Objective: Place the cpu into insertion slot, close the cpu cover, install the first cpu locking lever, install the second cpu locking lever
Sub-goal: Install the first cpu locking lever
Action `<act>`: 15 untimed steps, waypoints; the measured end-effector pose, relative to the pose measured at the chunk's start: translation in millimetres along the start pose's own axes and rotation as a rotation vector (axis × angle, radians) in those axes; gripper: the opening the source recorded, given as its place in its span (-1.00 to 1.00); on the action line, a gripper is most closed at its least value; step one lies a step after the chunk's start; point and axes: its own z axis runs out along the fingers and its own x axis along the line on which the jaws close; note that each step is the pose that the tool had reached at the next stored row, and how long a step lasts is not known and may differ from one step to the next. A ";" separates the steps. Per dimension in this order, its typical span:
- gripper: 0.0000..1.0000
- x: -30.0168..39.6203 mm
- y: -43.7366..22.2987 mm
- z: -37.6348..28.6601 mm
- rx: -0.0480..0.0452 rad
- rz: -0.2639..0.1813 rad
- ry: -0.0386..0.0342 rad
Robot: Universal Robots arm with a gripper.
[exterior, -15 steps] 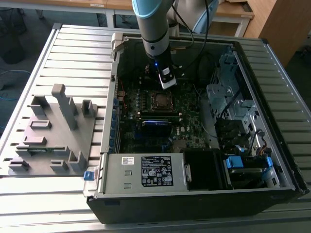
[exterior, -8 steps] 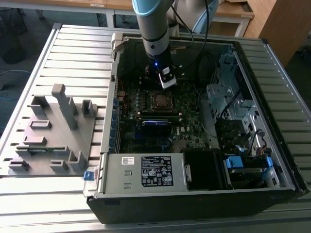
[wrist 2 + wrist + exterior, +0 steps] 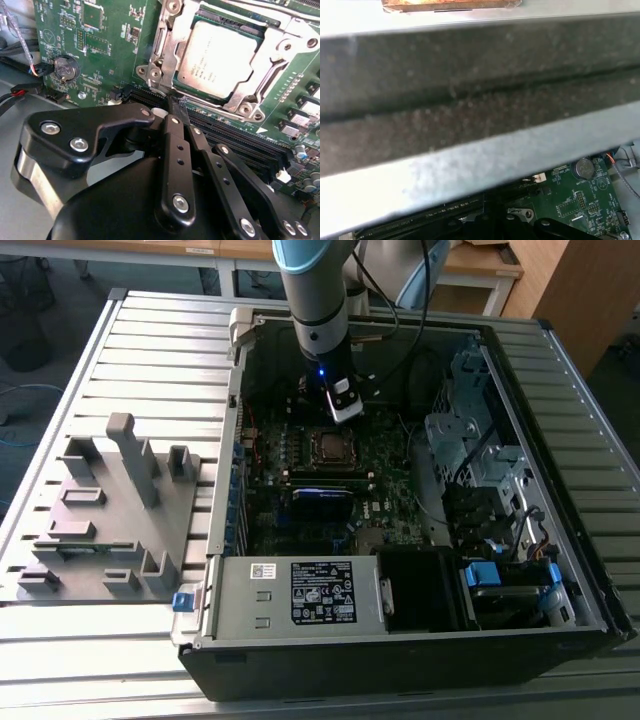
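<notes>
One cpu (image 3: pixel 219 56) lies flat in the insertion slot (image 3: pixel 161 62), with the cpu cover (image 3: pixel 272 62) closed around its edges. The gripper (image 3: pixel 174 102) is just beside the slot's near edge, its fingers pressed together and nothing visible between them. The tips may be touching the rim; hard to tell. In the first wrist view, a grey case wall (image 3: pixel 470 165) hides most of the green board (image 3: pixel 572 205).

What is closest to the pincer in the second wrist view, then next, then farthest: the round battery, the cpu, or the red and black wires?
From the pincer:
1. the cpu, framed by the cpu cover.
2. the round battery, out on the green board.
3. the red and black wires, off the board's edge.
</notes>
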 end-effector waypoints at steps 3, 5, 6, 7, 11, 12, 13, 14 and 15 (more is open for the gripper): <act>-0.80 -0.1 0.0 0.4 0.0001 0.000 0.0001; -0.80 -0.4 0.1 1.2 -0.0008 0.000 -0.0006; -0.80 -0.5 0.1 1.2 -0.0005 0.001 -0.0003; -0.80 -0.6 0.0 1.1 -0.0004 0.000 -0.0002; -0.80 -0.6 0.0 1.0 -0.0037 0.002 0.0008; -0.80 -0.6 0.0 1.0 -0.0041 0.002 0.0008; -0.80 -0.6 0.1 1.0 -0.0045 0.002 0.0008; -0.80 -0.7 0.1 0.8 -0.0047 0.002 0.0008; -0.80 -0.7 0.2 0.4 -0.0049 0.002 0.0008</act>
